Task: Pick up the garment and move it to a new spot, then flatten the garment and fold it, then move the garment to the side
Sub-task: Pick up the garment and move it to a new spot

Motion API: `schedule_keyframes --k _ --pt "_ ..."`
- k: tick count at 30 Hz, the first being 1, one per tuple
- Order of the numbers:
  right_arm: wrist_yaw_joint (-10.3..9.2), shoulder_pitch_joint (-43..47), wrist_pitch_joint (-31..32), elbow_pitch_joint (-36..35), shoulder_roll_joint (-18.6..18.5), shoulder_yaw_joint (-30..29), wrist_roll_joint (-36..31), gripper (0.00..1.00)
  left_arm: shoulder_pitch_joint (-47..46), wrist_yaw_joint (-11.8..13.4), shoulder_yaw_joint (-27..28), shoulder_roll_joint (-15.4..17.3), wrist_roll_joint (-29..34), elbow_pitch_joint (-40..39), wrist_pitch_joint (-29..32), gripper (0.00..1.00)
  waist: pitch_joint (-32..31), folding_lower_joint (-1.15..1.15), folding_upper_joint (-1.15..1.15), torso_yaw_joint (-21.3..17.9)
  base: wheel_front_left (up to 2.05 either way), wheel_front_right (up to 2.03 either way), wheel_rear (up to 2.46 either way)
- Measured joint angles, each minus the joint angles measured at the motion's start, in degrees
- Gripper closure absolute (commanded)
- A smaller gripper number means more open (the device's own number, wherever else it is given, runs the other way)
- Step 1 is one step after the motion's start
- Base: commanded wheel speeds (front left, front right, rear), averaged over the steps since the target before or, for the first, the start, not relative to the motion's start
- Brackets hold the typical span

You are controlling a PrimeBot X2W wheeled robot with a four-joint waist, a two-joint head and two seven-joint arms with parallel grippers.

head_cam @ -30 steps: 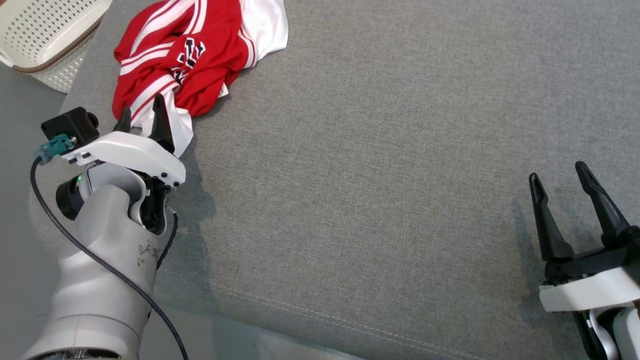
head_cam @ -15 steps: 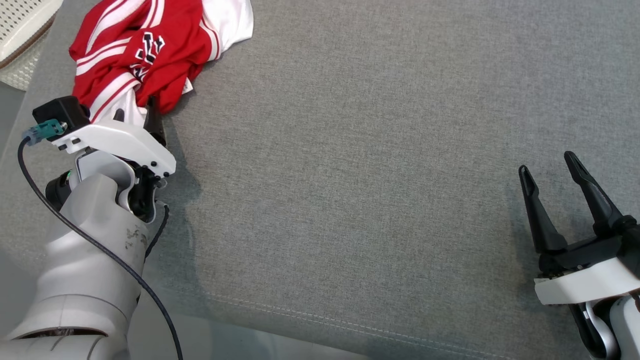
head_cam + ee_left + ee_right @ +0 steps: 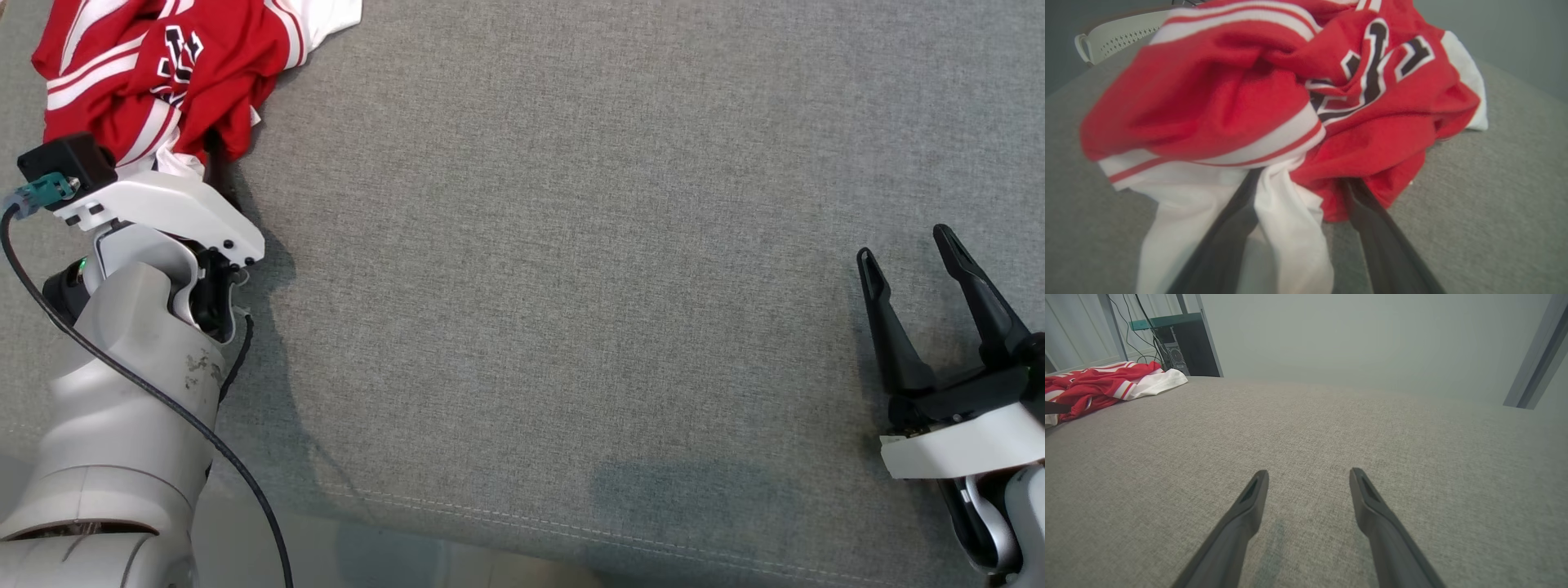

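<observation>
Closing now risks pinching only the thin white fold (image 3: 1286, 228) lying between the wide-spread fingers (image 3: 1372, 232) of the left gripper (image 3: 1300, 183), so the crumpled red jersey (image 3: 1216, 114) bunched just beyond its tips could slip free on lifting, while the right gripper (image 3: 904, 245) hangs wide and empty, well apart.

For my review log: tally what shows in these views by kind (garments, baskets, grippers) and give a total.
Garments: 1, the red and white jersey, bunched on the grey surface
Baskets: 1, a white perforated basket behind the jersey
Grippers: 2, the left gripper with fingers pushed into the cloth, and the right gripper with fingers apart over bare surface
Total: 4
</observation>
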Motion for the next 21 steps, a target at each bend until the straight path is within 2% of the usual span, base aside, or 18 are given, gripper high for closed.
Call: schedule_keyframes --k 8,13,21 --pt "0.0 -0.96 0.0 0.47 0.96 0.0 0.48 0.0 0.25 0.2 -0.22 1.05 0.24 -2.13 -3.03 1.0 -0.96 0.0 0.0 -0.34 0.0 0.0 0.0" --pt "0.0 -0.98 0.0 0.69 2.49 0.04 0.99 0.0 3.31 0.91 1.13 3.05 3.89 -16.31 -3.05 1.0 -2.94 0.0 0.0 -0.45 0.0 0.0 0.0" --pt "0.0 -1.03 0.0 2.04 5.7 0.49 1.56 0.0 10.88 1.19 3.69 2.21 12.04 -35.78 -3.31 1.0 -6.96 0.0 0.0 -1.59 0.0 0.0 0.0"
